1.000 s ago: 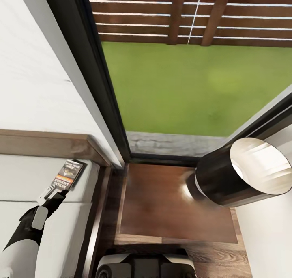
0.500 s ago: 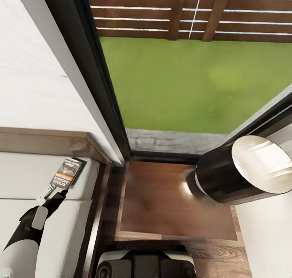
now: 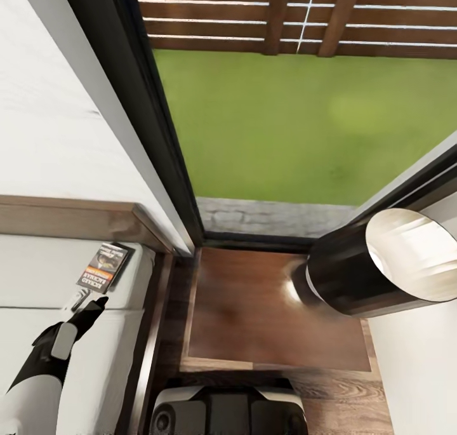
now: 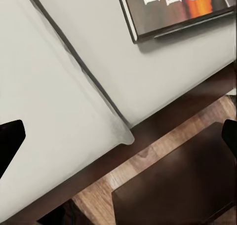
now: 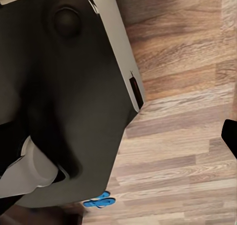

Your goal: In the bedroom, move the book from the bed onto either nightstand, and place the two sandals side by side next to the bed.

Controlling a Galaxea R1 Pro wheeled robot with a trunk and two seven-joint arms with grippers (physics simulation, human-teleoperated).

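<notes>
Now apart from the book (image 3: 103, 267), where a second ago touching its near edge: left gripper (image 3: 94, 308), jaws spread wide and empty, hovering over the pale mattress of the bed (image 3: 38, 276). Book flat just beyond the jaws, near the bed's corner by the headboard. Right of the bed, nightstand (image 3: 273, 314), a lamp on its glossy top. Right jaws' state impossible to tell; two blue sandals (image 5: 98, 201) on the plank floor (image 5: 187, 136) beside the robot's base (image 5: 64, 96).

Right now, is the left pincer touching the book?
Apart. In the head view a strip of pale mattress shows between the left pincer and the book; the left wrist view shows the book lying ahead, untouched by the fingers.
</notes>
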